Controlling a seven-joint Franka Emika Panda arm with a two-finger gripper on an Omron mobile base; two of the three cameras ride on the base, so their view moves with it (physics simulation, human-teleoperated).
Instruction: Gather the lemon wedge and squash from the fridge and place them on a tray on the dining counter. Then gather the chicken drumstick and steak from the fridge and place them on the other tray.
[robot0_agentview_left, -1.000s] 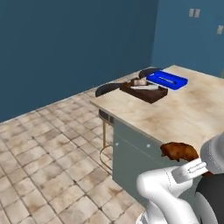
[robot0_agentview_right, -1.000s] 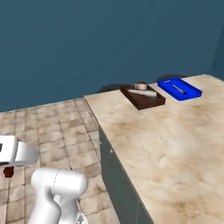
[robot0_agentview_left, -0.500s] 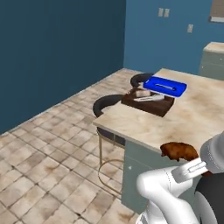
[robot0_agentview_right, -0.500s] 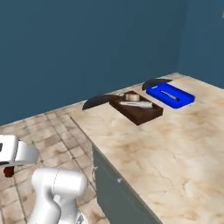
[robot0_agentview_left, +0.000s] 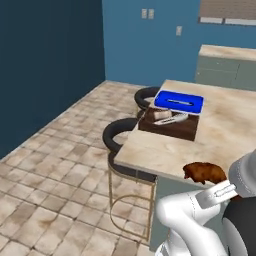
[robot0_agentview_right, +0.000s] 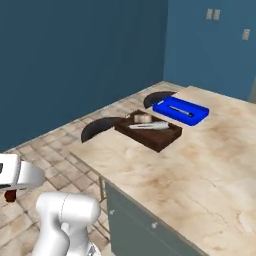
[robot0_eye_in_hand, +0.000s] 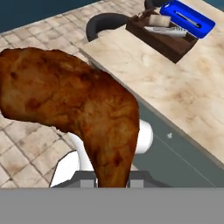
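The gripper (robot0_eye_in_hand: 113, 181) is closed tight on the chicken drumstick (robot0_eye_in_hand: 74, 103). In the hand view the brown drumstick sits big and close, sticking up from between the fingers. In the left base view the drumstick (robot0_agentview_left: 204, 173) shows low near the arm, in front of the near edge of the dining counter (robot0_agentview_left: 220, 135).

Two trays sit far back on the counter, touching or almost touching. One is a brown tray (robot0_agentview_right: 161, 139) and one is a blue tray (robot0_agentview_right: 198, 116). The brown tray has a pale round thing and a long light thing in it. These may be the steak and a knife, but they are too small to tell. The blue tray has one thin thing in it, and I cannot tell what it is.

So the first half of the job does not look done, I think. The drumstick is out of the fridge and on its way. It is not yet on a tray. It probably goes on the brown one. The steak may be there already.
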